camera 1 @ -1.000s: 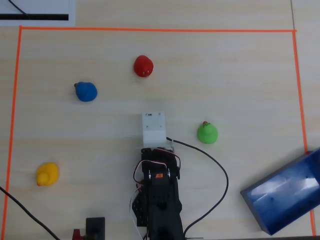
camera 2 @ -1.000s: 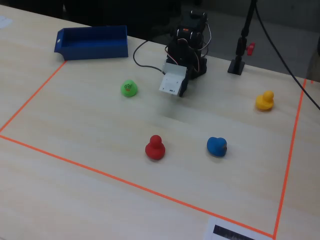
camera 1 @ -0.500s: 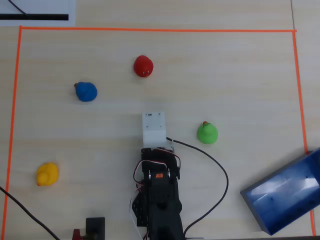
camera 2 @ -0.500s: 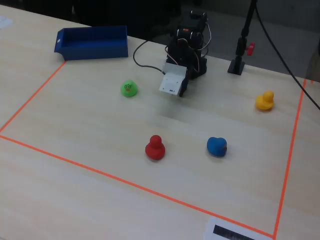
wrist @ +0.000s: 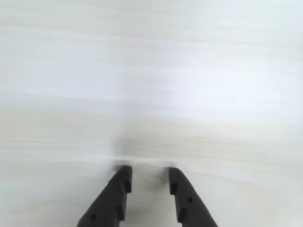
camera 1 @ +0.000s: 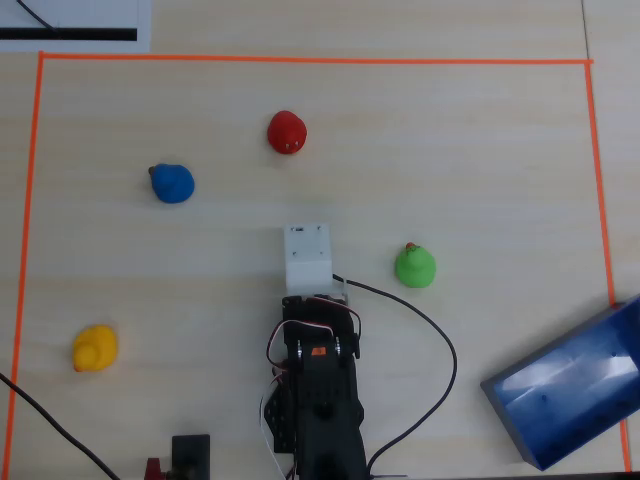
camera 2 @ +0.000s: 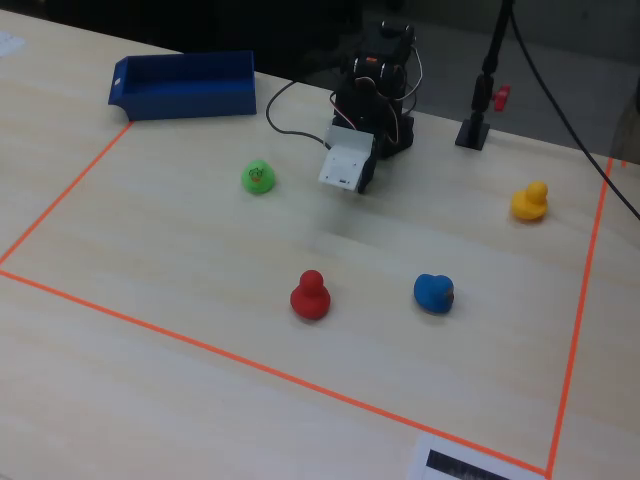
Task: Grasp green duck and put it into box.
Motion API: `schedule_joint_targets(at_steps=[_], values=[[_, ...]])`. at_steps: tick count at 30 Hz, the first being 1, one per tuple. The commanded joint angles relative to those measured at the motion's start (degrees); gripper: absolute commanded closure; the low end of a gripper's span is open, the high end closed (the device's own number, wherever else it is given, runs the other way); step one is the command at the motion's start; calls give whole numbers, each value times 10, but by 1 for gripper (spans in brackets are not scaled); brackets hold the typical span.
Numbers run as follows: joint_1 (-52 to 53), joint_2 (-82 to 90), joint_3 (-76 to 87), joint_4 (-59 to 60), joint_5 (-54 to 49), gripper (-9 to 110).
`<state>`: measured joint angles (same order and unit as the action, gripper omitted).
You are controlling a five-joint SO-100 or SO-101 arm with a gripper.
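The green duck (camera 1: 414, 266) sits on the pale wooden table, to the right of the arm's white wrist block (camera 1: 307, 257) in the overhead view; in the fixed view the green duck (camera 2: 258, 177) lies left of that block. The dark blue box (camera 1: 507, 412) stands open at the lower right corner, far from the duck, and appears at the upper left as the box (camera 2: 190, 100) in the fixed view. My gripper (wrist: 147, 172) is open over bare table with nothing between its black fingers. Neither duck nor box appears in the wrist view.
A red duck (camera 1: 287, 132), a blue duck (camera 1: 172, 183) and a yellow duck (camera 1: 95, 348) lie apart inside the orange tape border (camera 1: 300, 60). A black cable (camera 1: 430, 330) loops from the arm between duck and box. A black stand (camera 2: 474, 130) rises beside the arm's base.
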<state>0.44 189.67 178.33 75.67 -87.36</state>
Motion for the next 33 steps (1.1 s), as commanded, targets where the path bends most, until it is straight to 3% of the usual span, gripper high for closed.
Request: schedule_joint_targets(at_steps=[1, 25, 33], values=[[-4, 1, -1, 8, 2, 94], [-4, 1, -1, 8, 2, 94], [-10, 1, -1, 5, -1, 100]])
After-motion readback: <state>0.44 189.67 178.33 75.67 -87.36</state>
